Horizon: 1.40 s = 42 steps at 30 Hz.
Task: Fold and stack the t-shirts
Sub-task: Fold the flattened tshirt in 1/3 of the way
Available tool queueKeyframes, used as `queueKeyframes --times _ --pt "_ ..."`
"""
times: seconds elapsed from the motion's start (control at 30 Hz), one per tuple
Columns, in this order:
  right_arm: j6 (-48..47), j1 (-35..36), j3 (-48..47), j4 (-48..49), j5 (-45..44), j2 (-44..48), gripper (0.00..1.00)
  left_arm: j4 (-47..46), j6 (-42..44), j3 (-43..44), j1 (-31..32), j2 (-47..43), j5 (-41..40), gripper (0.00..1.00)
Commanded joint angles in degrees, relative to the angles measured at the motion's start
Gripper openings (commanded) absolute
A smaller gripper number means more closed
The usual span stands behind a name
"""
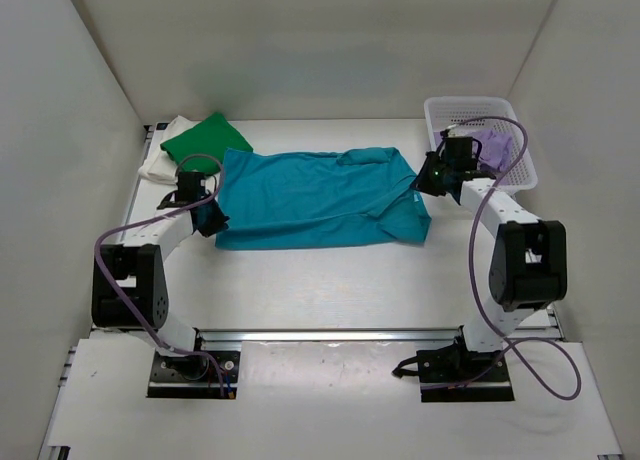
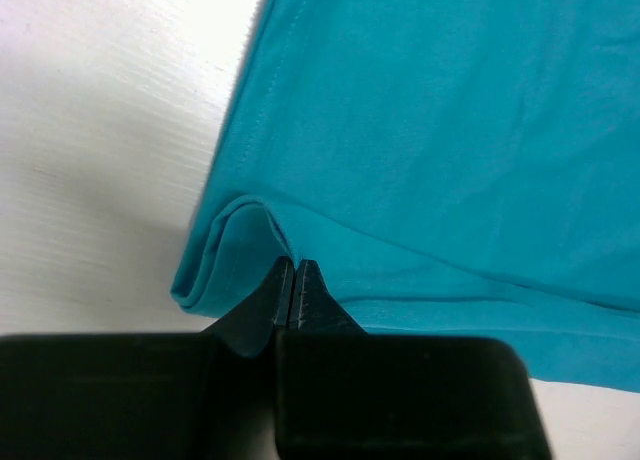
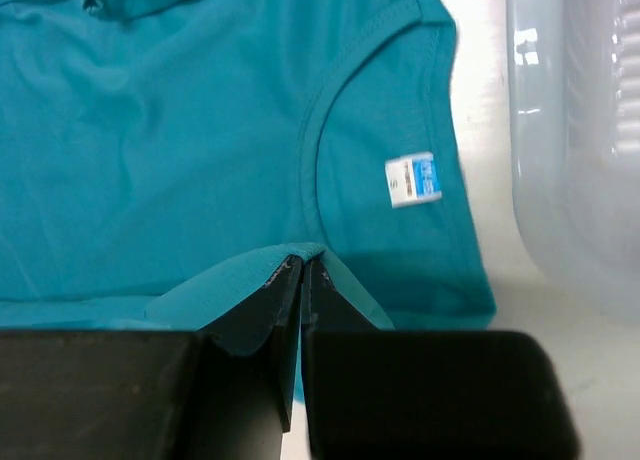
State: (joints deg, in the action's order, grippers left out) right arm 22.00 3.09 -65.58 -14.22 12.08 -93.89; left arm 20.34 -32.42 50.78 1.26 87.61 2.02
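Note:
The teal t-shirt lies spread across the middle of the table. My left gripper is shut on its left edge, pinching a fold of teal cloth. My right gripper is shut on the shirt's right end near the neck, with cloth pinched between the jaws; the white neck label shows just beyond. A green t-shirt lies folded on a cream-white one at the back left. A lilac t-shirt lies in the basket.
The white plastic mesh basket stands at the back right, close behind my right arm; its wall fills the right of the right wrist view. White walls enclose the table on three sides.

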Motion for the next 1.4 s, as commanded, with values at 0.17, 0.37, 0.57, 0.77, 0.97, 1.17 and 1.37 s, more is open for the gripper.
queueKeyframes --times 0.17,0.37,0.57,0.77,0.97,1.17,1.37 --pt "-3.1 1.8 -8.1 5.8 -1.4 -7.7 0.00 -2.7 -0.5 3.4 -0.5 1.5 -3.7 0.00" --pt "-3.3 1.7 -11.4 6.0 -1.8 -14.0 0.00 -2.5 0.4 4.9 -0.9 6.5 -4.7 0.11" --pt "-2.4 2.4 -12.6 7.5 -1.8 -13.7 0.01 -2.1 0.9 4.2 -1.3 4.7 -5.4 0.16" --pt "-3.1 3.1 -15.6 4.9 -2.0 -16.4 0.00 -0.4 1.7 3.8 -4.1 3.4 -3.3 0.05" --pt "-2.4 1.8 -7.2 9.0 -1.6 -10.8 0.00 2.3 4.1 1.3 -2.0 -7.8 -3.1 0.00" --pt "-1.5 1.6 -6.1 5.0 -1.8 -7.6 0.00 8.2 6.1 2.1 -2.0 -12.4 0.9 0.00" --pt "-0.7 1.0 0.6 7.8 -1.6 -0.2 0.00 5.8 5.3 4.3 -0.6 -8.4 0.0 0.02"
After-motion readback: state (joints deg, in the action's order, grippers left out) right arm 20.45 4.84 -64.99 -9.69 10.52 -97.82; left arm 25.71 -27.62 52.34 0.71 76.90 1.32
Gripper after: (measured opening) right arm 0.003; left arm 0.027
